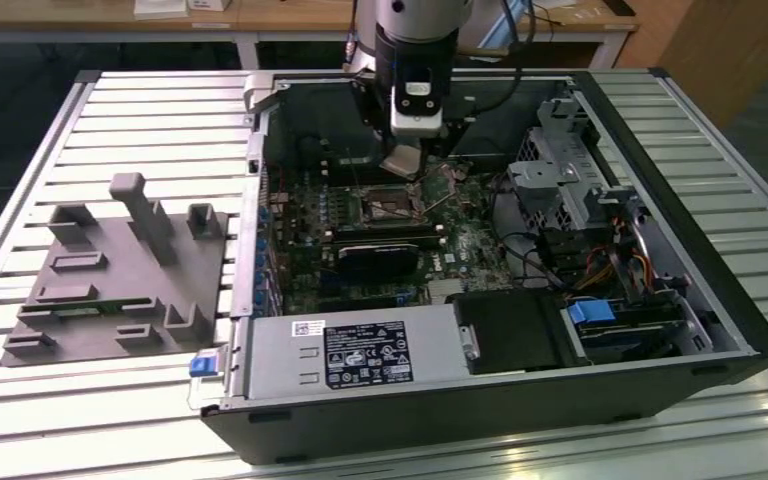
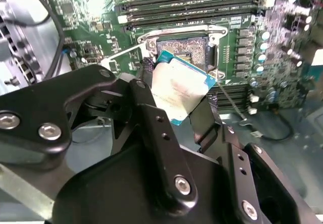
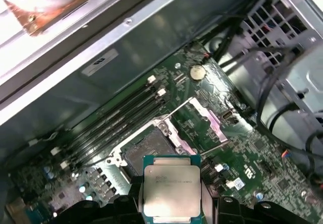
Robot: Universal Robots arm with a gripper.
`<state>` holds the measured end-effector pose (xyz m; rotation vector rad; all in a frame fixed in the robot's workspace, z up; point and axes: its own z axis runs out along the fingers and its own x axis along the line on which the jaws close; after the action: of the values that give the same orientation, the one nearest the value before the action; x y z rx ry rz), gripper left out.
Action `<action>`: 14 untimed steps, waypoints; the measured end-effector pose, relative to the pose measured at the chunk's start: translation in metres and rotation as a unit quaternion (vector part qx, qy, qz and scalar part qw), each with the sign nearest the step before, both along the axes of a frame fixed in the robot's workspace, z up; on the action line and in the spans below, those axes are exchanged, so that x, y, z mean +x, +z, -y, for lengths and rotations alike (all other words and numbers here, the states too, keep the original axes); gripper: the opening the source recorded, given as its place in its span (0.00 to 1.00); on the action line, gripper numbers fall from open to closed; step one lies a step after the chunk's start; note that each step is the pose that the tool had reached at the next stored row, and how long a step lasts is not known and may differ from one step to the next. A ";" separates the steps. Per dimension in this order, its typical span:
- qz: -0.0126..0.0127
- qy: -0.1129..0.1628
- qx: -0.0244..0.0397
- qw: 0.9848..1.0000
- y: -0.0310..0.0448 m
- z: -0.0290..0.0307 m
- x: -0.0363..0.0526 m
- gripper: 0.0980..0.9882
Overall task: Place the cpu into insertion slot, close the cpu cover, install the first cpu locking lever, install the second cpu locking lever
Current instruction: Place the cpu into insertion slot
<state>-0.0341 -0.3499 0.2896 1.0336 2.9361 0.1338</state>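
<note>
My gripper (image 2: pixel 179 95) is shut on the cpu (image 2: pixel 177 89), a flat square chip with a grey-metal face and a green edge, pinched between two black fingers (image 2: pixel 151 128). The chip hangs tilted just above the insertion slot (image 2: pixel 182 47), whose dark pinned centre lies bare inside its silvery rim. In the first wrist view the cpu (image 3: pixel 170 187) sits in front of the insertion slot (image 3: pixel 149 151), and the cpu cover (image 3: pixel 209 119) stands swung open beside it, with thin lever rods raised. In the exterior view the gripper (image 1: pixel 404 162) hovers over the insertion slot (image 1: pixel 387 205) inside the open computer case.
Long black memory slots (image 2: pixel 197 4) run beside the socket. A black part lies just in front of it, a perforated drive cage (image 1: pixel 564 175) with cables stands to the exterior view's right, and a power supply (image 1: pixel 351 352) sits at the front. A grey fixture (image 1: pixel 117 270) rests on the slatted table.
</note>
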 end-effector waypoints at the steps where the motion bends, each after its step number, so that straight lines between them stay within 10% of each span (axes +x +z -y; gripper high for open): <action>1: 0.000 -0.009 0.000 1.000 -0.0004 0.0000 0.0000 0.49; 7: 0.000 -0.064 0.000 0.998 -0.0028 0.0000 0.0000 0.49; 14: 0.000 -0.127 0.000 0.992 -0.0054 0.0000 0.0000 0.49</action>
<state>-0.0341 -0.3499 0.2842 1.3938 2.7714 0.1271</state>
